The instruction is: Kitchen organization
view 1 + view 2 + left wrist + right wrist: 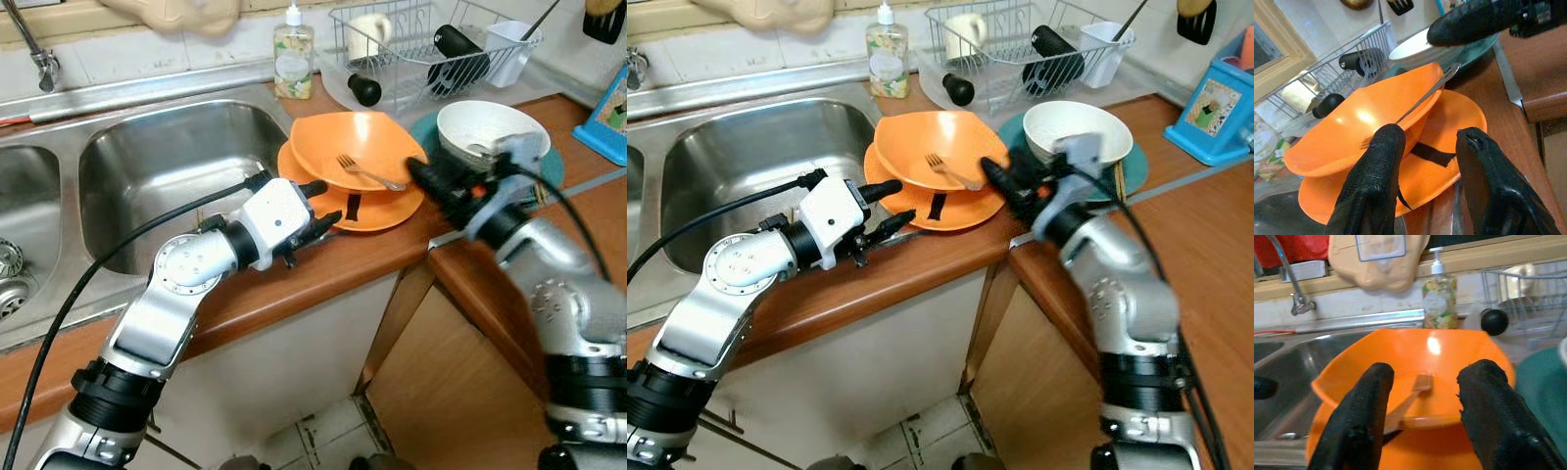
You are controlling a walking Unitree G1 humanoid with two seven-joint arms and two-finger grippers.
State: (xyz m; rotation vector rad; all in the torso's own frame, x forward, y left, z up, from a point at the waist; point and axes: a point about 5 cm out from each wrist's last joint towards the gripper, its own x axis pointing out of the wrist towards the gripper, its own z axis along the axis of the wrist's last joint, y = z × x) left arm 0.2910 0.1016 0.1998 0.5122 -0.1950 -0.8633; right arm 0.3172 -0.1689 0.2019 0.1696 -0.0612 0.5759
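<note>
An orange bowl (343,147) sits on an orange plate (377,211) on the wooden counter, just right of the sink. A metal fork (367,174) lies inside the bowl with its handle over the right rim. My left gripper (331,202) is open at the plate's near left edge, several cm above it, holding nothing. My right gripper (999,181) is open at the bowl's right side, close to the fork handle. In the right wrist view the fork (1410,396) lies between and beyond the fingers (1484,401). A dark strip (1432,154) lies on the plate.
A white bowl (490,127) on a teal plate (552,168) stands right of the orange dishes, behind my right wrist. A wire dish rack (431,49) and a soap bottle (293,54) stand at the back. The steel sink (167,166) lies to the left.
</note>
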